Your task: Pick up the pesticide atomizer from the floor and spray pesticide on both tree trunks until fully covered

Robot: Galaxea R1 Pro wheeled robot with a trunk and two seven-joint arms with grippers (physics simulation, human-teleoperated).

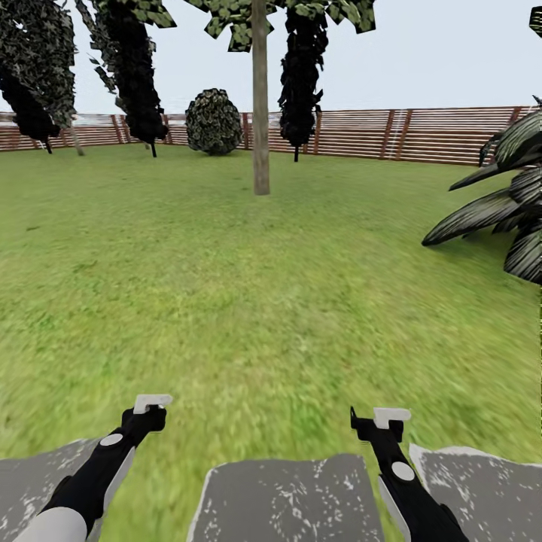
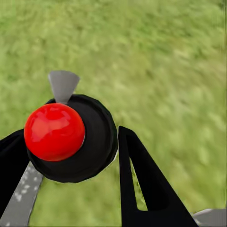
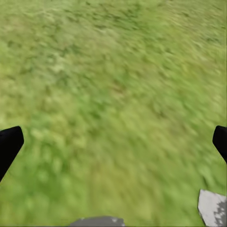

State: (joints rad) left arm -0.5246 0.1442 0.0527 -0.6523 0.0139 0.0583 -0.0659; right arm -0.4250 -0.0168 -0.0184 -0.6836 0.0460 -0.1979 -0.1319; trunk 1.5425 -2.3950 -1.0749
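Observation:
In the left wrist view a black round body with a red ball top and a grey nozzle tab, the pesticide atomizer (image 2: 90,142), sits between the fingers of my left gripper (image 2: 71,135), which is shut on it. In the head view my left gripper (image 1: 150,410) hangs low over the grass floor (image 1: 248,301). My right gripper (image 1: 380,421) is low on the other side, open and empty (image 3: 113,142). One tree stands ahead on the lawn, and its bare straight trunk (image 1: 260,113) is several metres beyond both grippers.
Grey stepping stones (image 1: 286,497) lie right below my arms. A palm (image 1: 512,203) juts in at the right. A round bush (image 1: 214,120) and dark thin-stemmed trees (image 1: 139,68) stand along the brown slat fence (image 1: 421,134) at the back.

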